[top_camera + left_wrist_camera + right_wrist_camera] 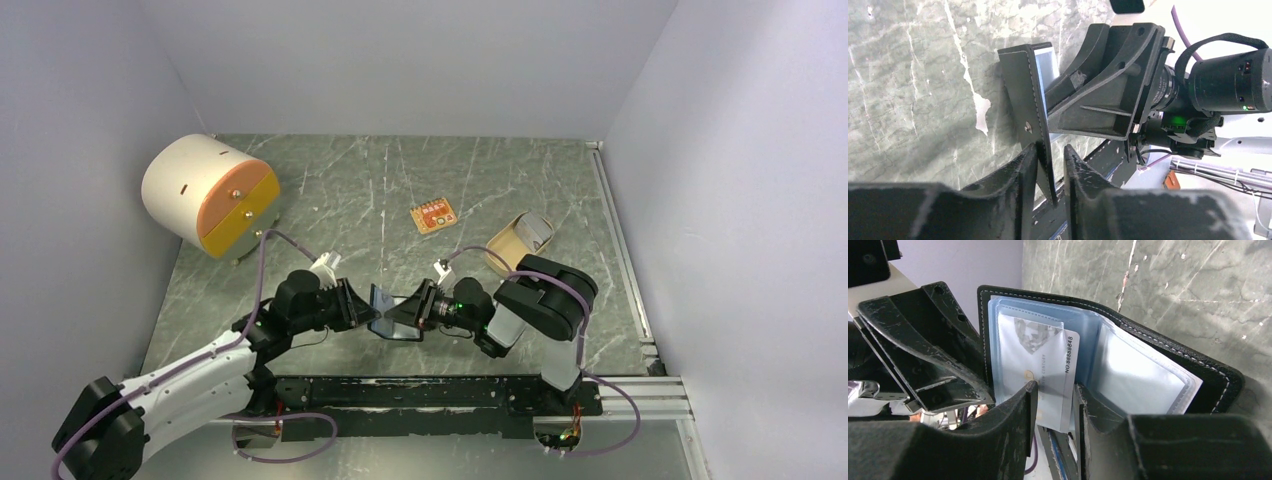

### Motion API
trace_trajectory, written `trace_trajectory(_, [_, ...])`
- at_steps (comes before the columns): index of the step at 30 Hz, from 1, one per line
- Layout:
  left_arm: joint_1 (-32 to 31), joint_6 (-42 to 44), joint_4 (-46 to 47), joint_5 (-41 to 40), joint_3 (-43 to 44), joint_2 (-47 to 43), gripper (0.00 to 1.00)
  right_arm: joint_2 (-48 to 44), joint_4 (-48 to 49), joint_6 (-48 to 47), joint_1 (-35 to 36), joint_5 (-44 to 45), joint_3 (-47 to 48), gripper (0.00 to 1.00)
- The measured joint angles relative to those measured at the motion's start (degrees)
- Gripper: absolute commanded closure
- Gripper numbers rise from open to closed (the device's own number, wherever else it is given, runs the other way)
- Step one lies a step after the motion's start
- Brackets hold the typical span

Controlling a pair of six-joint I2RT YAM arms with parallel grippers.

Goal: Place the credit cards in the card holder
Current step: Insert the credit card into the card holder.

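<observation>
card holder: open, at the front middle of the counter, between both arms. left gripper: jaws straddle its cover edge; you cannot tell if they clamp. right gripper: part open in front of a credit card sitting in a pocket. behind, well apart: white drum, orange tile, tan tray.

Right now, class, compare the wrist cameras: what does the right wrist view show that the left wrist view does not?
Only the right wrist view: the card holder's inside, bluish pockets with a pale printed card among them. Only the left wrist view: its black outer cover and snap stud, the edge between the left gripper's fingers. Both: the card holder, left gripper, right gripper and marbled table.
</observation>
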Motion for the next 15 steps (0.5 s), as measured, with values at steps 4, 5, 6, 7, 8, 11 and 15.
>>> trace_trajectory(4, [0.0,-0.09,0.02,-0.02,0.0,-1.25,0.68,0.09,0.37,0.28,0.0,-0.31,-0.2,0.65])
trace_trajectory(5, [-0.02,-0.07,0.0,-0.04,0.0,-1.7,0.72,0.09,0.46,0.35,0.0,-0.35,-0.2,0.65])
trace_trajectory(6, [0.0,-0.07,0.0,-0.07,0.0,-2.01,0.75,0.09,0.59,0.39,0.0,-0.37,-0.2,0.65])
trace_trajectory(7, [0.0,0.0,0.0,-0.11,0.0,-2.25,0.8,0.09,0.72,0.42,0.0,-0.42,-0.2,0.65])
trace_trajectory(8, [0.0,0.15,0.0,-0.15,0.0,-2.36,0.85,0.09,0.87,0.42,0.0,-0.46,-0.2,0.65])
trace_trajectory(11, [0.0,0.2,-0.02,-0.42,0.0,-2.34,0.91,0.09,0.83,0.39,-0.07,-0.42,-0.26,0.65])
trace_trajectory(15, [0.0,0.59,0.02,-0.5,0.0,-1.86,0.91,0.31,0.83,0.42,-0.2,-0.48,-0.37,0.61])
